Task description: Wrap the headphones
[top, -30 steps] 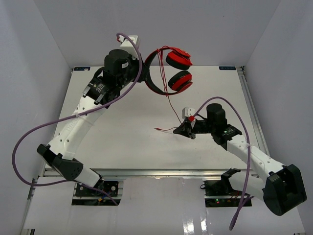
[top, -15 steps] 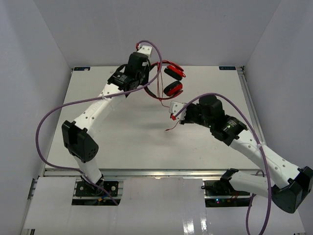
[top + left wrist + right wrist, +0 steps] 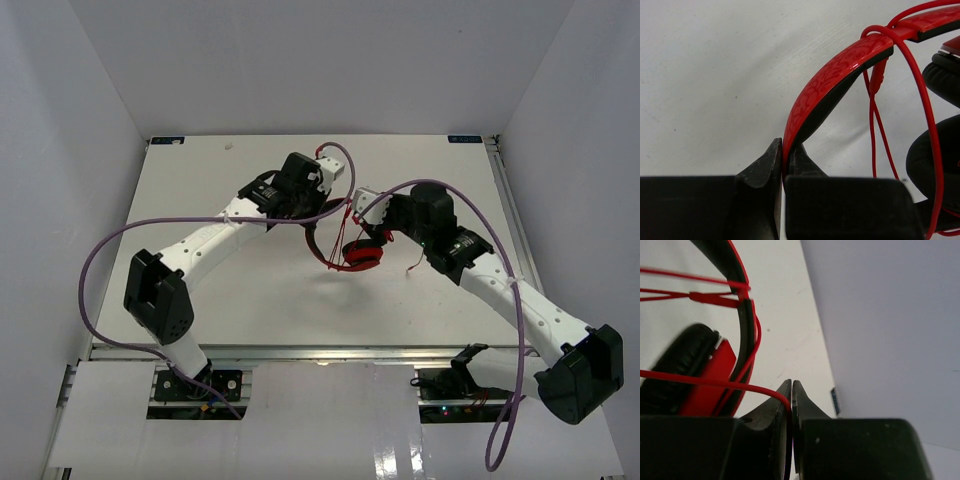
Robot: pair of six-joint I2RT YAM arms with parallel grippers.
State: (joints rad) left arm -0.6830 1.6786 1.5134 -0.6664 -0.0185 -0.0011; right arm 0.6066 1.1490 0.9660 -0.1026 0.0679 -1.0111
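White-shelled arms (image 3: 200,240) are reaching in from the near edge of the pale flat surface (image 3: 240,300), with thick purple cables (image 3: 95,290) looping off both. Toward mid-surface the two wrists are sitting close together.

The left pincer (image 3: 784,150) is clamping the patterned red-and-black headband (image 3: 835,80), jaws drawn in tight on it. The band is arching up and away from the fingers.

The red over-ear headphones (image 3: 360,255) are hanging below that grip, over the middle of the surface and between the two wrists, cups lowermost. Whether they are touching the surface, I cannot tell.

The right pincer (image 3: 791,390) is pinching the long thin red cable (image 3: 715,384), jaws almost together, just beside a black-padded round red ear cup (image 3: 685,370).

In the left wrist view the cable is crossing over the top of the headband and dropping in strands past the cups. In the top view a short length of it is trailing to the right of the cups.

Farther back, the surface is running on to the plain grey walls (image 3: 400,60).
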